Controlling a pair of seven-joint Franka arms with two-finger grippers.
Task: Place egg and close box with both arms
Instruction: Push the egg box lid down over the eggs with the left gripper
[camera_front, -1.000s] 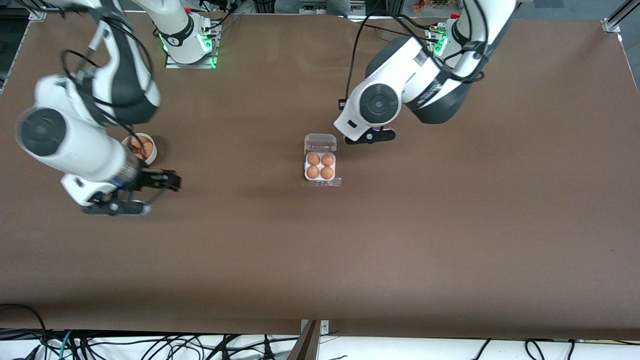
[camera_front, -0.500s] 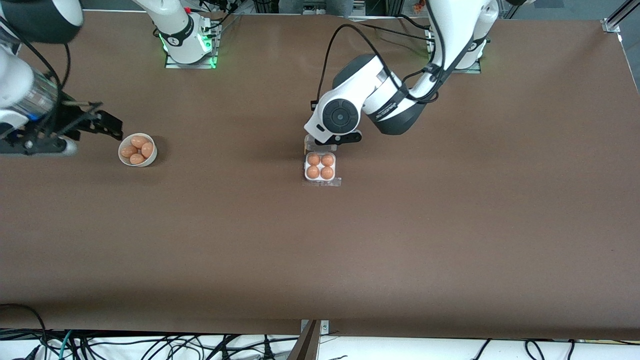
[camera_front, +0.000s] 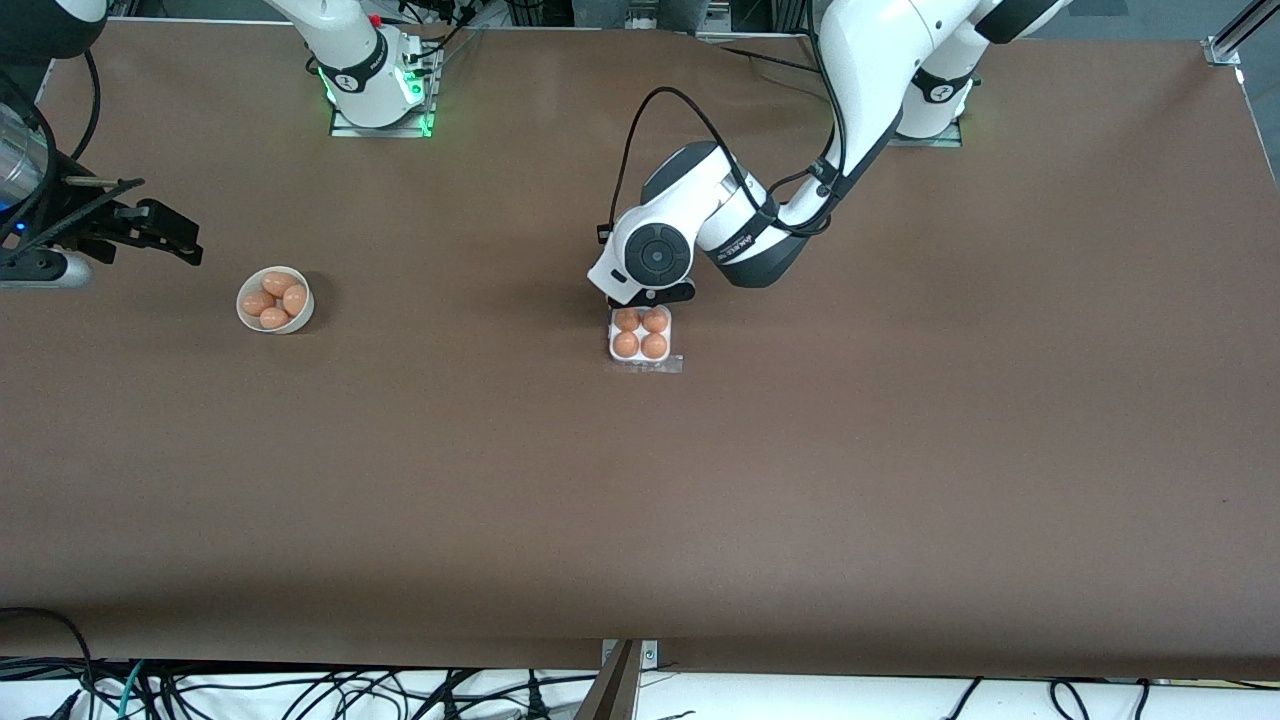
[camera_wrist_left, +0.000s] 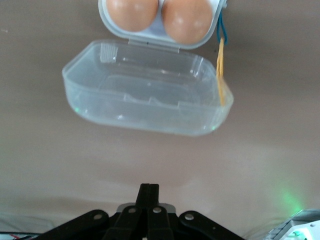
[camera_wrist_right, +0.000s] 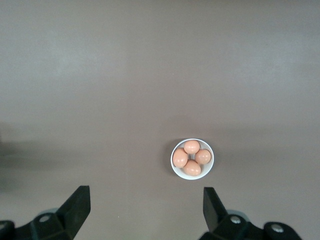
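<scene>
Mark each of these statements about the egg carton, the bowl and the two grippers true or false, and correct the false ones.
1. All four cells of the small white egg carton hold orange-brown eggs. True.
2. The carton's clear plastic lid is shut over the eggs. False: it lies folded open on the table.
3. The left gripper is shut, close to the open lid. True.
4. The right gripper holds an egg. False: it is open and empty, up at the right arm's end of the table.
5. The round white bowl is empty. False: it holds four eggs.
</scene>
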